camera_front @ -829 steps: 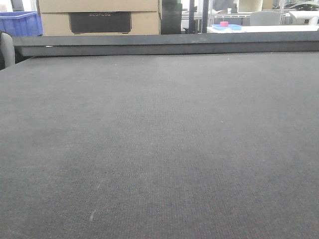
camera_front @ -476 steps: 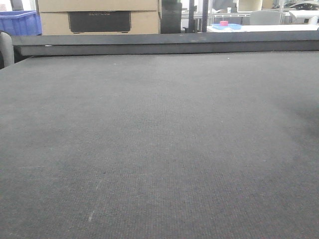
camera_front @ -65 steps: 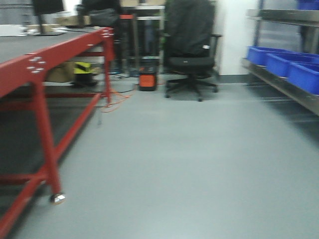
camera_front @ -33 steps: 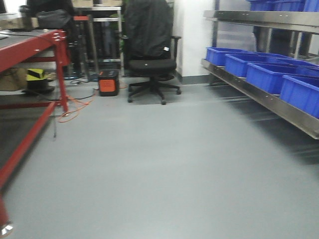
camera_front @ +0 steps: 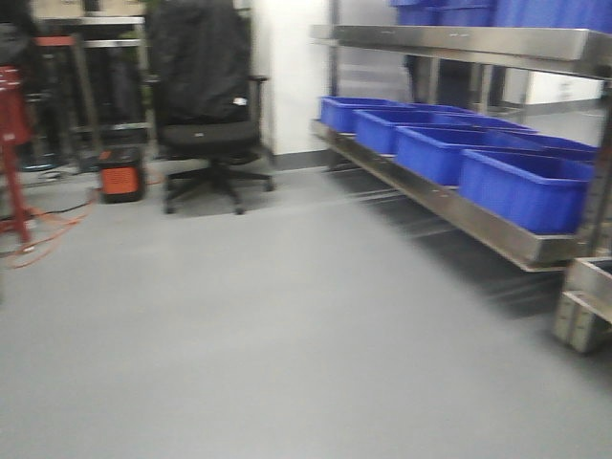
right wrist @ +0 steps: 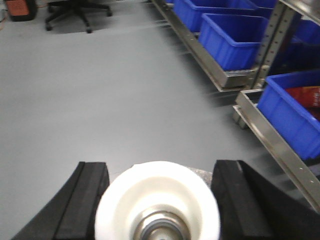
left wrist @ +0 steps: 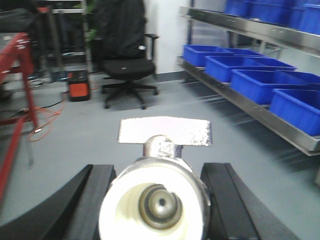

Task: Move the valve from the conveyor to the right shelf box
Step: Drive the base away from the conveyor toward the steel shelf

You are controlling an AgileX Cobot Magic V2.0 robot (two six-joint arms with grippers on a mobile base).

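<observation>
Each wrist view shows a valve held in its gripper. My left gripper (left wrist: 158,167) is shut on a metal valve (left wrist: 155,202) with a white bore and a flat silver handle (left wrist: 165,131). The black fingers (left wrist: 97,197) press on both of its sides. My right gripper (right wrist: 160,164) is shut on a second valve (right wrist: 157,200), whose white round end faces the camera. The steel shelf (camera_front: 478,222) runs along the right with several blue boxes (camera_front: 528,186) on it. The right wrist view shows a blue box (right wrist: 234,36) close by. The conveyor is out of view.
A black office chair (camera_front: 206,115) stands at the back left, with an orange-and-black device (camera_front: 121,177) beside it. A red frame leg (camera_front: 13,163) and an orange cable (camera_front: 43,237) are at the far left. Another steel rack corner (camera_front: 585,311) sits low at the right, and a lower blue box (right wrist: 295,117) holds something red.
The front view has left the conveyor and swung right across the floor. The red frame and chair slid left in view. The shelf with blue boxes now fills the right side.
</observation>
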